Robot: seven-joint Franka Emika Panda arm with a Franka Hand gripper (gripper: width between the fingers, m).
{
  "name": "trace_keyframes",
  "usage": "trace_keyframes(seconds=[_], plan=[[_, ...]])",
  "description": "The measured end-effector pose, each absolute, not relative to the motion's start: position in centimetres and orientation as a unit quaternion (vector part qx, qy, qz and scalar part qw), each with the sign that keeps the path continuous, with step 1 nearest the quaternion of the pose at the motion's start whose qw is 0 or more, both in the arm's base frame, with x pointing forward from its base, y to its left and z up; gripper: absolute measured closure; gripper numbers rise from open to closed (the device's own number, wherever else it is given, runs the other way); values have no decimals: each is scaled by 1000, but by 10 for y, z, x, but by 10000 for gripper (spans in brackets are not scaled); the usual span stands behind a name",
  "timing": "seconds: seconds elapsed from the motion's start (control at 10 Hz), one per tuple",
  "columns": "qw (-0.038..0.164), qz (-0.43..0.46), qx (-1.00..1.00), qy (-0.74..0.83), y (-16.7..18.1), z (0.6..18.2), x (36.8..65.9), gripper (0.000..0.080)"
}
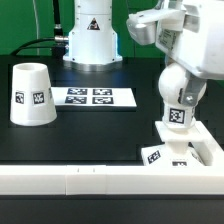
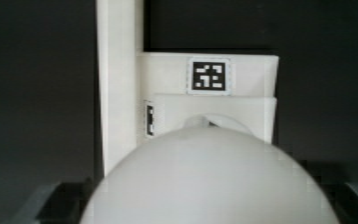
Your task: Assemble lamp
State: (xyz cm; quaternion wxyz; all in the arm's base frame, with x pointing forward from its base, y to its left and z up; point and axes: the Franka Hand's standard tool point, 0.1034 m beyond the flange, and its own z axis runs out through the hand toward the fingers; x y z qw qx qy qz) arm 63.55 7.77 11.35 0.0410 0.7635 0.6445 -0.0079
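My gripper (image 1: pixel 181 78) is shut on the round necked bulb (image 1: pixel 178 108) and holds it upright, neck down, right over the low square base (image 1: pixel 190 152) at the exterior view's right. I cannot tell whether the neck touches the base. In the wrist view the bulb (image 2: pixel 202 172) fills the foreground, with the dark fingers (image 2: pixel 59 206) at its sides. Beyond it is the base (image 2: pixel 208 102) with its tag. The conical shade (image 1: pixel 30 95) stands mouth down at the exterior view's left, far from the gripper.
The long white rail (image 1: pixel 90 180) runs along the table's front edge, and the base sits against it; it also shows in the wrist view (image 2: pixel 119 60). The marker board (image 1: pixel 92 97) lies flat between the shade and the arm. The robot's pedestal (image 1: pixel 92 40) stands behind.
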Motion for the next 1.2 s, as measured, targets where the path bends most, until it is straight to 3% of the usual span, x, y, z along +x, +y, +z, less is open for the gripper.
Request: trace_keyframes(seconds=[1.2], plan=[[29,9,984,176,86,112,633,223]])
